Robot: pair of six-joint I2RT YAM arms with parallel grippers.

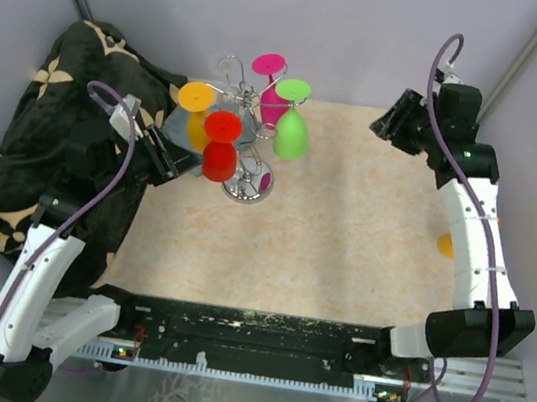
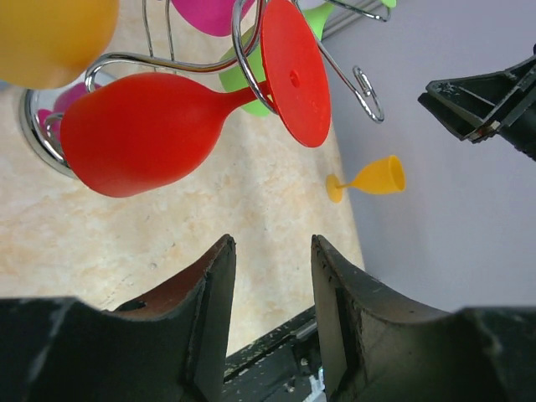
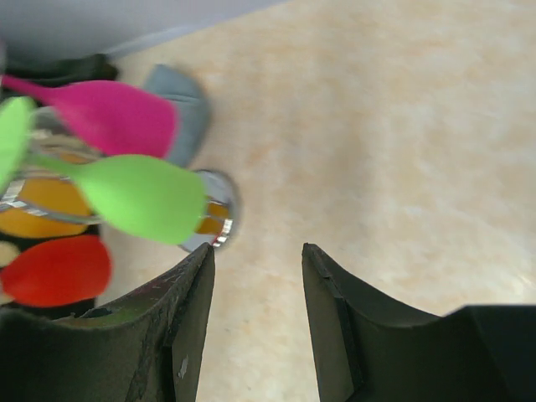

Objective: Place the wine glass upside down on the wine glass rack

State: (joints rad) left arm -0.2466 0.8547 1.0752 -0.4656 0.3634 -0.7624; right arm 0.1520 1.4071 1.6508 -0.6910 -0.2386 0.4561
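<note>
Hovering released at centre left, the left hand (image 1: 175,161) is risking bumping the red wine glass (image 1: 221,149) off the wine glass rack (image 1: 246,190).

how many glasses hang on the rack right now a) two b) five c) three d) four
d: the orange glass, red glass, pink glass and green glass all hang bowl-down from the rack.
</note>
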